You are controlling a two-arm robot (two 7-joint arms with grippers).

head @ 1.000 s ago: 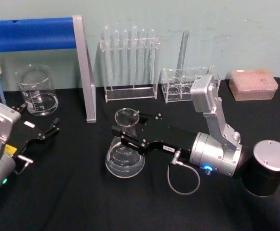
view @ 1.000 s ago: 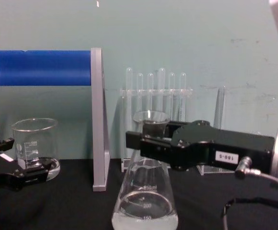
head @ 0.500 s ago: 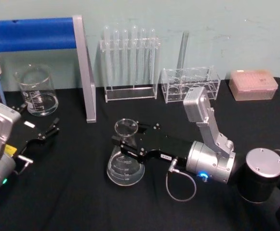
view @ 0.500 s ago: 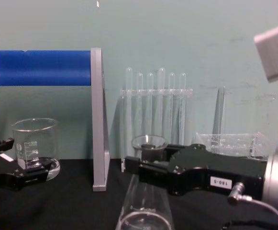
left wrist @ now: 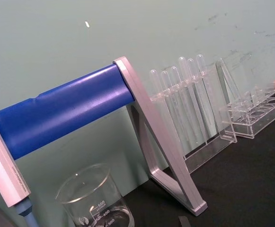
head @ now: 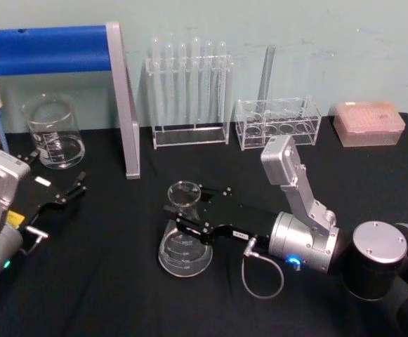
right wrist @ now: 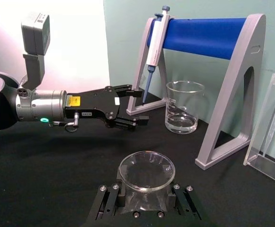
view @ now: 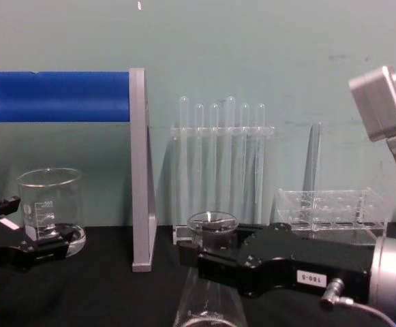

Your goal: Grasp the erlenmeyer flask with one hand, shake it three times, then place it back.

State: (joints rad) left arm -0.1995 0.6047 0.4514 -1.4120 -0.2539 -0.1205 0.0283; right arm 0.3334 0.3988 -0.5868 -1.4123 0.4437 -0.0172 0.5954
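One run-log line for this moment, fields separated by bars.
right tool: shut on erlenmeyer flask neck, upright | left tool: open, idle near beaker

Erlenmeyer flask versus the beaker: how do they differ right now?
The erlenmeyer flask is conical with a narrow neck; the beaker is straight-walled. The right gripper holds the flask by its neck, jaws shut, mid-table; the beaker stands free at the back left beside the blue stand. Both are clear, upright glass with printed graduations.
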